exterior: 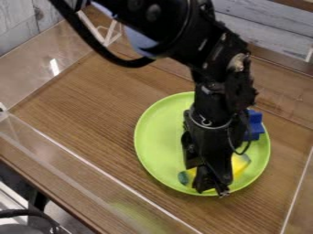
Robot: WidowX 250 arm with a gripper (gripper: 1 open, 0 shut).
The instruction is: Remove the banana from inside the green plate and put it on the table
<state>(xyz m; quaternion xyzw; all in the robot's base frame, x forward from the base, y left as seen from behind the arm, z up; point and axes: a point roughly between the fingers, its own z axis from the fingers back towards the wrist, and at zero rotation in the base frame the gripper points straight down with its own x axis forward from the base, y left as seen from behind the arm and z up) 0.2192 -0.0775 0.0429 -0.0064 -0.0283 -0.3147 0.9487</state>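
Observation:
The green plate (159,137) lies on the brown table (86,101), right of centre. The banana (242,166) lies inside the plate near its front right rim, with its yellow body showing to the right of the fingers and its dark green tip (186,178) to their left. My gripper (217,181) points straight down onto the banana, low over the plate, and is shut on its middle. The black arm hides the centre of the banana and part of the plate.
A blue block (257,123) sits at the plate's right side, close behind the arm. Clear acrylic walls (49,151) border the table on the left, front and right. Bare wood stretches to the left of the plate.

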